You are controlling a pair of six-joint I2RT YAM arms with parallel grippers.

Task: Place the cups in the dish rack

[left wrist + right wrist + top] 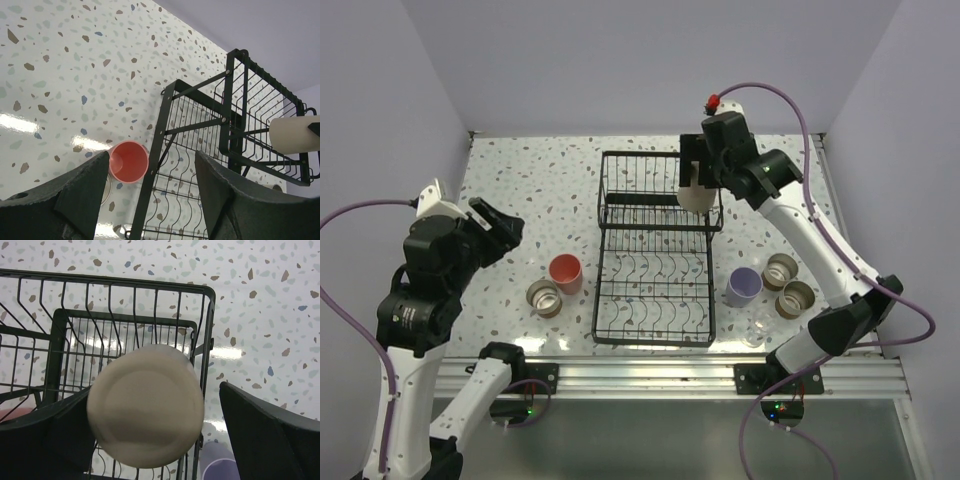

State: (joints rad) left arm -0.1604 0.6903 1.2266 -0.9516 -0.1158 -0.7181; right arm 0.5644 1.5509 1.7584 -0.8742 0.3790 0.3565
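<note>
The tall beige cup is bottom-up over the right corner of the dish rack's raised basket. My right gripper straddles it, open. In the right wrist view the beige cup is blurred, against the left finger, with a clear gap to the right finger. My left gripper hovers open and empty left of the rack. Its view looks down on the pink cup and the rack. The pink cup and a tan cup stand left of the rack.
Right of the rack stand a lavender cup, two tan cups and a small clear glass. The lower tine section of the rack holds nothing. Pale purple-grey walls enclose the speckled table.
</note>
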